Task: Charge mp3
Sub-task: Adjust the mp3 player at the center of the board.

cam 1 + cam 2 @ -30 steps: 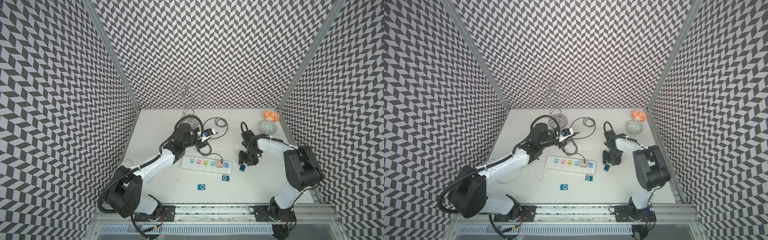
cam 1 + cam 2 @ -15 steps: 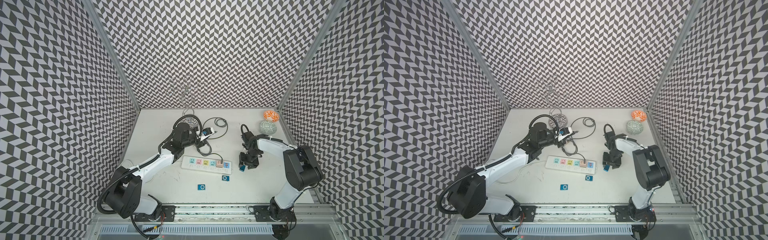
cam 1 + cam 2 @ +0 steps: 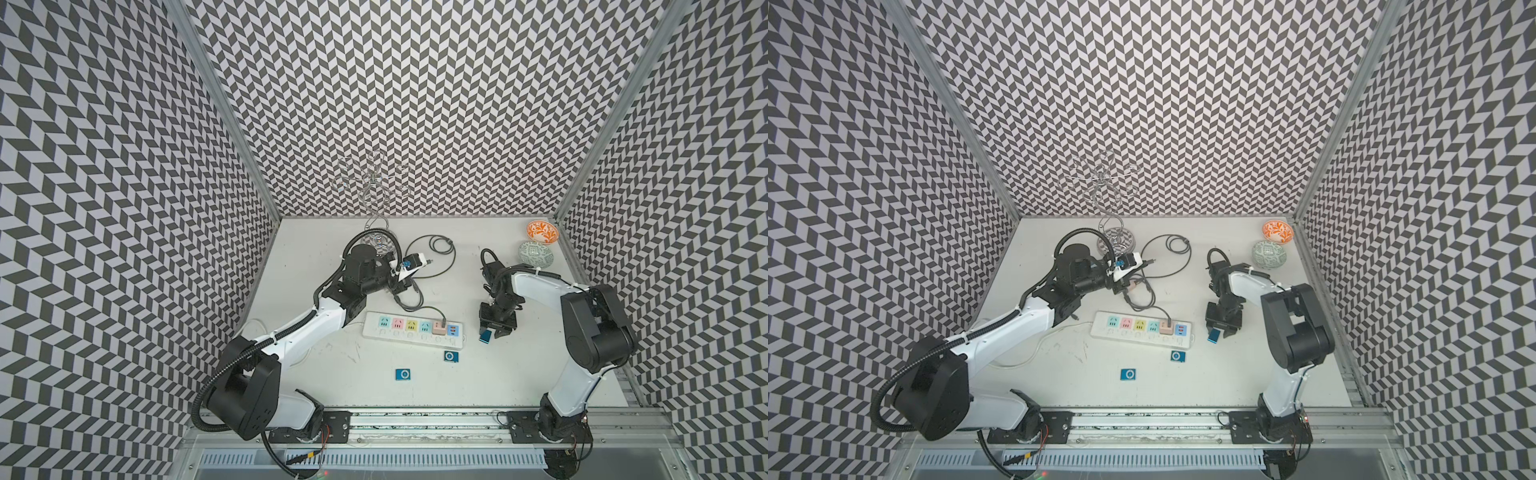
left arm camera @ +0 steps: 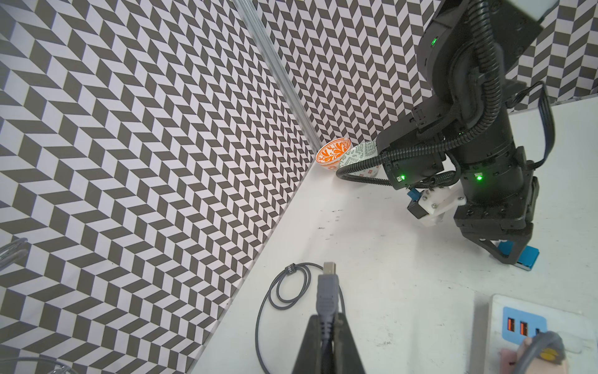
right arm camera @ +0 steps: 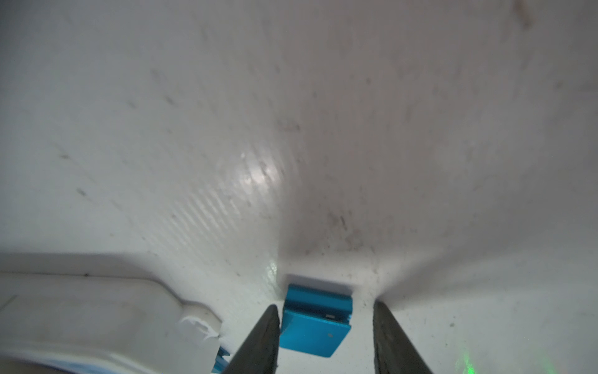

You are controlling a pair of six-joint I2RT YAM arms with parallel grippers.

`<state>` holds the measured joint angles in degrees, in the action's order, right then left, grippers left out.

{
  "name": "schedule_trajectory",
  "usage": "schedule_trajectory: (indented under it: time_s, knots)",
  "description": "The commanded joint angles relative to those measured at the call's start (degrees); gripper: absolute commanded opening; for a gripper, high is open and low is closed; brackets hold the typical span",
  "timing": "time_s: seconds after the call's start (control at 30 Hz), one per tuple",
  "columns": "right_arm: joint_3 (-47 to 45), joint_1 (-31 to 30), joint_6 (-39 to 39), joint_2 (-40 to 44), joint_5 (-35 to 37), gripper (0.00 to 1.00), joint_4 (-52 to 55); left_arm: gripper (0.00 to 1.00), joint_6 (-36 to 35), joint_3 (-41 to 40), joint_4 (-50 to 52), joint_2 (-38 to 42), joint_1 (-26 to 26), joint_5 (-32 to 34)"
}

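Note:
A small blue mp3 point(image 5: 315, 323) lies on the white table just right of the power strip point(image 3: 411, 330), seen in both top views point(image 3: 1214, 336). My right gripper point(image 5: 325, 306) reaches down over it, open. One finger is against the mp3's side and the other stands off with a gap. My left gripper point(image 4: 328, 319) is shut on the grey cable plug point(image 4: 327, 291) and holds it above the table behind the strip point(image 3: 419, 264). The cable point(image 3: 436, 257) loops on the table and runs to a pink adapter point(image 3: 439, 328) in the strip.
Two more blue players point(image 3: 451, 356) point(image 3: 403, 374) lie in front of the strip. An orange bowl point(image 3: 542, 231) and a green bowl point(image 3: 536, 254) sit at the back right corner. A wire stand point(image 3: 376, 195) rises at the back, close to my left wrist.
The right gripper's jaws have narrowed around the mp3 and the wrist has shifted slightly toward it. The left arm with the plug has barely moved.

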<state>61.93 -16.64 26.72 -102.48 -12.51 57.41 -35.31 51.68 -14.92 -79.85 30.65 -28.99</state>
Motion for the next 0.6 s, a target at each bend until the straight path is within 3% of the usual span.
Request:
schedule_trajectory:
  time_s: [0.0,0.43,0.57]
  knots:
    - [-0.64,-0.05,0.18,-3.09,-0.99,0.41,-3.57,0.00,-0.73,0.40,-1.25,1.54,-0.27,-0.27]
    - [0.10,-0.33,0.20,-3.81,-1.28,0.25,-5.24,0.00,-0.48,0.44,-1.41,1.46,-0.28,-0.80]
    - [1.10,-0.97,1.19,-0.70,1.59,0.23,-7.26,0.00,-0.32,0.48,-1.67,1.52,-0.33,-0.98]
